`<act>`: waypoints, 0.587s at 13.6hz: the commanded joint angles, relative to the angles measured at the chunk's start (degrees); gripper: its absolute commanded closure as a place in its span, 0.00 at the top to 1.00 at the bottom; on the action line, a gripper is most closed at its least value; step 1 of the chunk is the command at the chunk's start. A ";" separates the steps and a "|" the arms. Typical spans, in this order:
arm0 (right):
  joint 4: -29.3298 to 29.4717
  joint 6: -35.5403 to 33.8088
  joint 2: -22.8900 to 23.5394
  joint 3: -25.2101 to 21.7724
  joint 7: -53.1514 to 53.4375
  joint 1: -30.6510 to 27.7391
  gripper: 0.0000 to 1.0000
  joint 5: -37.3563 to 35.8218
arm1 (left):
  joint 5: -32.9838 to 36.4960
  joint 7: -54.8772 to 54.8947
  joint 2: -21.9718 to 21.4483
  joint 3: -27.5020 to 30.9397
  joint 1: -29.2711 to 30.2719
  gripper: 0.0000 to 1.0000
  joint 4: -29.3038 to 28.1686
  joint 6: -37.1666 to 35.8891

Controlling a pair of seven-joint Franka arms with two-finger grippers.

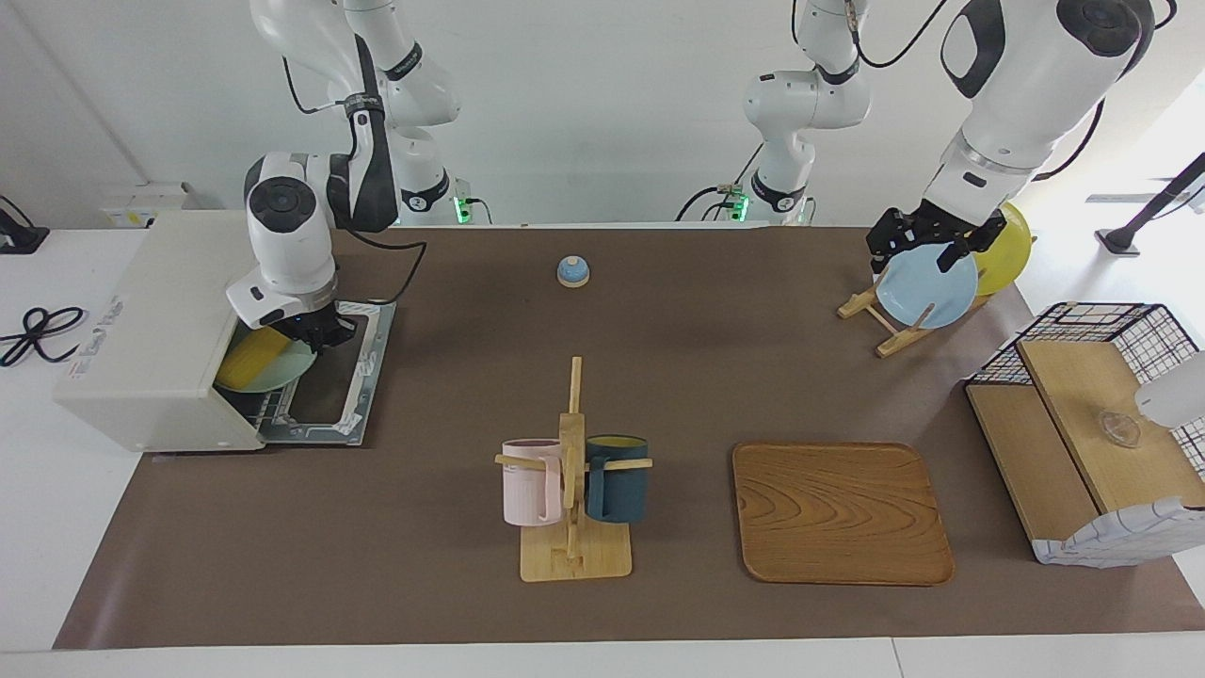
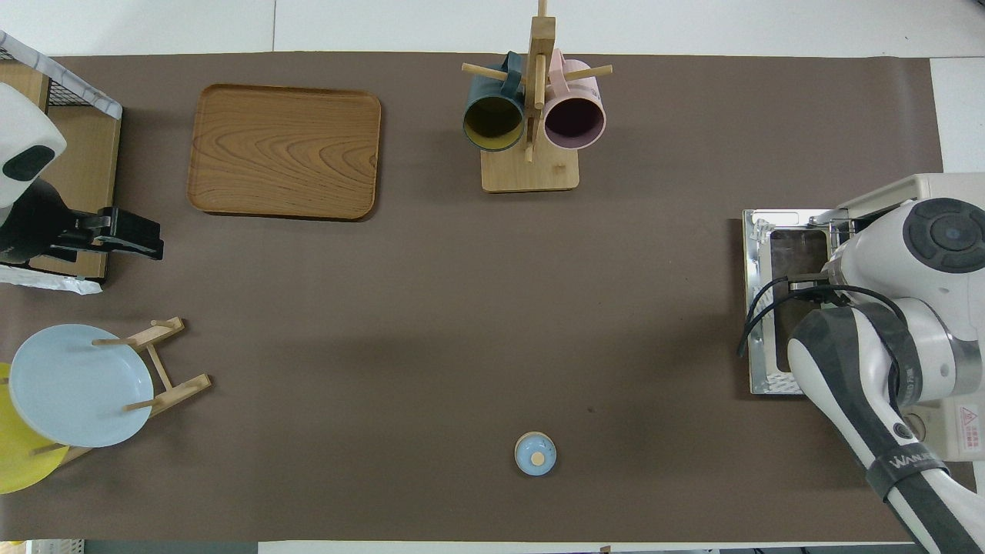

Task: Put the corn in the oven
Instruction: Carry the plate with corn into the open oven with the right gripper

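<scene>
The corn, a yellow cob, lies on a pale green plate that sticks out of the mouth of the cream-white oven at the right arm's end of the table. The oven door is open and lies flat. My right gripper is at the oven's mouth, shut on the plate's rim. In the overhead view the right arm hides the corn and the plate, and only the oven and its door show. My left gripper waits, open and empty, high up between the plate rack and the wooden tray.
A wooden rack holds a blue plate and a yellow plate. A mug tree bears a pink mug and a dark blue mug. Also here are a wooden tray, a blue bell and a wire shelf.
</scene>
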 commanded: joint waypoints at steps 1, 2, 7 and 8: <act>-1.41 1.30 -1.10 0.67 -1.93 -1.68 0.24 -0.38 | -0.99 0.35 0.04 -0.80 1.08 1.00 0.67 0.02; -1.06 1.22 -0.93 0.68 -1.85 -1.33 0.28 -0.38 | -1.08 0.43 -0.04 -0.80 1.08 1.00 0.67 0.02; 2.01 0.08 -0.05 0.85 -1.93 0.68 0.34 0.77 | -1.09 0.61 -0.04 -0.71 1.08 1.00 0.67 0.02; 2.98 -1.06 0.30 0.94 -1.85 1.47 0.33 0.77 | -1.09 0.52 0.04 -0.71 0.99 1.00 0.67 0.02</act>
